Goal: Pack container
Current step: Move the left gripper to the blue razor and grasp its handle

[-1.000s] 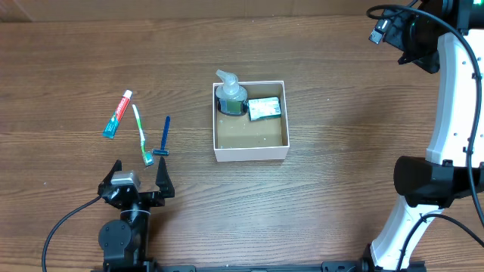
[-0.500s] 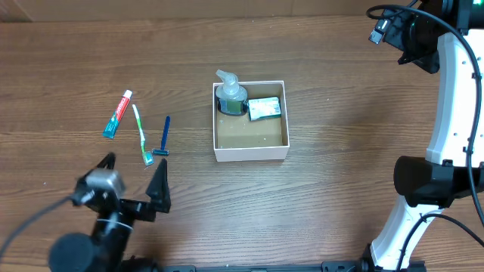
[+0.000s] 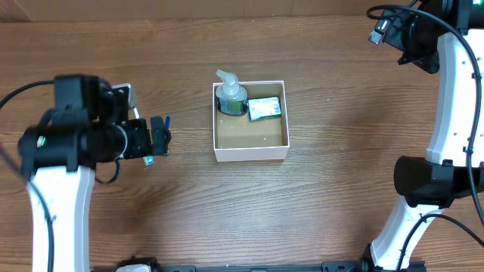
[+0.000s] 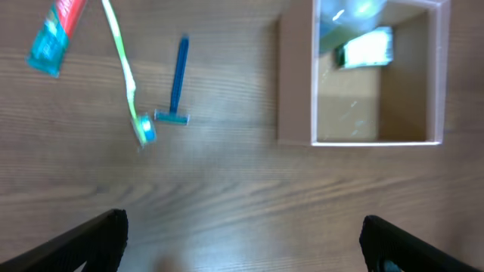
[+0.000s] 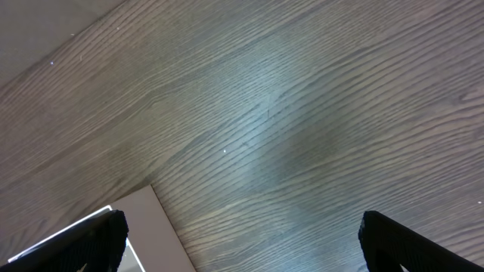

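The container (image 3: 250,153), a white-walled box with a brown floor, sits mid-table. It holds a pump soap bottle (image 3: 231,97) and a green-white packet (image 3: 265,108). In the left wrist view it (image 4: 295,83) is at the upper right. To its left lie a toothpaste tube (image 4: 57,34), a green toothbrush (image 4: 123,72) and a blue razor (image 4: 178,79). My left gripper (image 4: 242,253) is open and empty, held above bare wood short of the razor. In the overhead view it (image 3: 157,137) hides most of these toiletries. My right gripper (image 5: 242,257) is open and empty, high at the far right.
The right arm's white column (image 3: 454,113) stands along the right side of the table. A white edge (image 5: 155,234) shows at the bottom left of the right wrist view; I cannot tell what it belongs to.
My left arm has lifted from the table's front edge and swung up and back over the toiletries at the left, now covering them from above. The right arm has not moved.
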`<action>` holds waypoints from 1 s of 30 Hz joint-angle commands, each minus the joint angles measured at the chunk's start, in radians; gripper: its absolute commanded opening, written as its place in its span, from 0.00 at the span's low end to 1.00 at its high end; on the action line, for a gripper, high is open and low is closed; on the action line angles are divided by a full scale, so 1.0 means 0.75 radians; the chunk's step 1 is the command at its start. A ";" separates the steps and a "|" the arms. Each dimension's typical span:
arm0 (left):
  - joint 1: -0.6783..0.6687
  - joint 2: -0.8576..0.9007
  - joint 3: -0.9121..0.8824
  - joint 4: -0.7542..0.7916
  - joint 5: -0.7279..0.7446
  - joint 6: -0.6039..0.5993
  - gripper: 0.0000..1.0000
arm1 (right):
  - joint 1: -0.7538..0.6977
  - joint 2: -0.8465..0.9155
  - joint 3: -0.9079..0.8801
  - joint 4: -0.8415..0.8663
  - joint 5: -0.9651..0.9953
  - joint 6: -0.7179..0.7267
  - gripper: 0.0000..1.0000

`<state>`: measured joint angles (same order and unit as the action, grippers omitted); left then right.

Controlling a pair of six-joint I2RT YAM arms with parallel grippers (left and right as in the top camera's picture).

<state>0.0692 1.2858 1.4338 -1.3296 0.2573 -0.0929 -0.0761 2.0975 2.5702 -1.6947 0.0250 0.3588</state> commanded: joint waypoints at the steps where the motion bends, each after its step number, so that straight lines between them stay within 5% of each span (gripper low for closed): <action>1: -0.004 0.226 0.027 -0.071 -0.004 0.056 1.00 | 0.005 -0.014 -0.001 0.003 -0.005 -0.009 1.00; 9: -0.004 0.535 0.027 0.002 0.067 0.147 1.00 | 0.005 -0.014 -0.001 0.002 -0.005 -0.010 1.00; 19: -0.006 0.597 0.027 0.299 -0.224 0.033 0.97 | 0.005 -0.014 -0.001 0.002 -0.005 -0.010 1.00; 30: -0.100 0.719 0.027 0.397 -0.373 0.096 0.91 | 0.005 -0.014 -0.001 0.003 -0.005 -0.009 1.00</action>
<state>0.0402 1.7641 1.4376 -1.0447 0.0452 -0.0444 -0.0761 2.0975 2.5702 -1.6951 0.0250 0.3584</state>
